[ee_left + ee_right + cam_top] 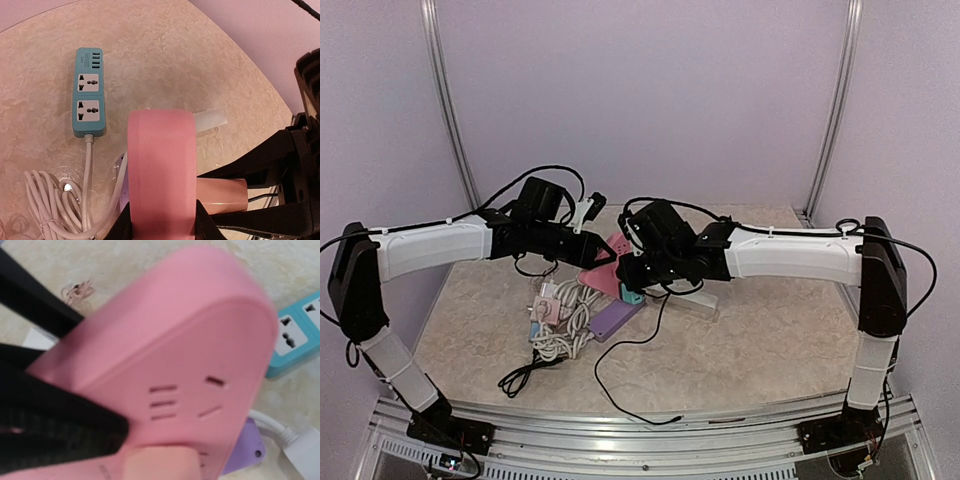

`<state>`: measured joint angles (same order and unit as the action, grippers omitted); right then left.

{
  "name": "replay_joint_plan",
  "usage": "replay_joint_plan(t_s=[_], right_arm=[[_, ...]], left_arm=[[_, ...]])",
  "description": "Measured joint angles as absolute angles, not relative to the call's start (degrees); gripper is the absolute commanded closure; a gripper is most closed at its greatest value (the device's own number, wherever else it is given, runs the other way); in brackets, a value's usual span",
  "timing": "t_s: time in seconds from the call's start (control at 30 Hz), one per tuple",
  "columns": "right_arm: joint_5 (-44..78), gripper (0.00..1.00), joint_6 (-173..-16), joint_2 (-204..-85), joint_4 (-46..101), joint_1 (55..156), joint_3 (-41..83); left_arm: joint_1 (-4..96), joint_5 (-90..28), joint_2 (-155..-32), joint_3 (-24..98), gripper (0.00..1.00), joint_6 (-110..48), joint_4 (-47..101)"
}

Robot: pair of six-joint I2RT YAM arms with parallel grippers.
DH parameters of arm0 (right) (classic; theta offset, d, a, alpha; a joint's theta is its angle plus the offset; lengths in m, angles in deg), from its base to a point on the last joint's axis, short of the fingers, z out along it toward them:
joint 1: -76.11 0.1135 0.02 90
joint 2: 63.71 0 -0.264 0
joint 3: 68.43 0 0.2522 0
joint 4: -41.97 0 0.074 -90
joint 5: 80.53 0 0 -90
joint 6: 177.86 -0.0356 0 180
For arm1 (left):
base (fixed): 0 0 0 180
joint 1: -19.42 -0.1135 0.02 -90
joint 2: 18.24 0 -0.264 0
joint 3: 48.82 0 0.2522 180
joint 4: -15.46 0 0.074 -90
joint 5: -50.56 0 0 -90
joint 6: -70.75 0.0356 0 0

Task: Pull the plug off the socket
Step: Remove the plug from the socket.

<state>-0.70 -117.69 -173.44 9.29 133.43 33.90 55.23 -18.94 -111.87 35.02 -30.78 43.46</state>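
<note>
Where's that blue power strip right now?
In the left wrist view, the blue power strip lies flat on the table, upper left, beyond the pink power strip.

the socket is smooth pink plastic with a soft satin sheen. the plug is paler plastic, matt and smooth. the teal strip is plastic too, faintly glossy. the table looks like polished marbled stone. the cord has smooth white rubbery sheathing. the rail is brushed metal.

Right wrist view: pink strip blurred, plug cut by bottom edge, white cord cropped right.
</note>
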Motion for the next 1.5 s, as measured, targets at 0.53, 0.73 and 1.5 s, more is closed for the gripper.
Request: replay_joint_plan(t_s=[0.53, 0.73, 1.5], right_arm=[[9.2, 1.0, -117.62, -169.71, 18.4, 130.61, 25.64], [15.95, 1.0, -117.25, -167.98, 22.56, 128.53, 22.12], [16.78, 1.0, -117.51, -166.45, 24.65, 128.03, 20.09]], left_arm=[[55.23, -16.65, -111.84, 35.02, 1.0, -29.16, 43.61], [55.18, -15.38, -111.54, 35.02, 1.0, -28.38, 43.41], [55.25, -14.84, -110.97, 34.91, 1.0, -29.05, 42.58]])
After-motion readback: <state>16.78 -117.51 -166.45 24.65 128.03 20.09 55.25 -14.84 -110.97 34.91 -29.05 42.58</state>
